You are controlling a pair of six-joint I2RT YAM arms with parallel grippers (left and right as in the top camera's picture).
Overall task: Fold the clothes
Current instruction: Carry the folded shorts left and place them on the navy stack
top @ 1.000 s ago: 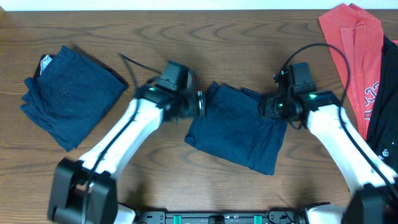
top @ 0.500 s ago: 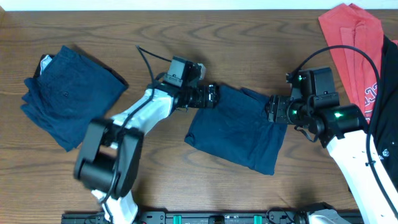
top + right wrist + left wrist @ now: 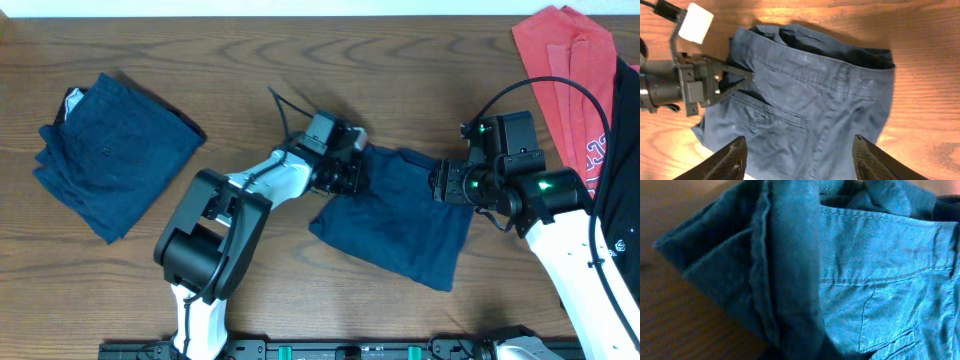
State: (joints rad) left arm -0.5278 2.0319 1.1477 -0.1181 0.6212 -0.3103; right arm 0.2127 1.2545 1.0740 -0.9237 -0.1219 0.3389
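Dark navy shorts (image 3: pixel 395 215) lie spread in the middle of the table. They fill the left wrist view (image 3: pixel 865 255), where the hem is bunched into folds. My left gripper (image 3: pixel 348 172) is at their upper left edge, shut on the fabric. The right wrist view shows its fingers (image 3: pixel 737 79) pinched on the shorts (image 3: pixel 810 95). My right gripper (image 3: pixel 447 186) hovers over the shorts' right edge. It is open (image 3: pixel 802 160), its fingers wide apart with only cloth below them. A second pair of navy shorts (image 3: pixel 110 150) lies folded at the far left.
A red garment (image 3: pixel 562 70) lies at the back right corner, with a dark garment (image 3: pixel 622 150) beside it at the right edge. Bare wooden table (image 3: pixel 250 60) runs between the two pairs of shorts and along the front.
My left gripper has moved right to the shorts' upper left edge and shut on the fabric. The shorts have shifted slightly right. The right arm swung early on, then stayed still.
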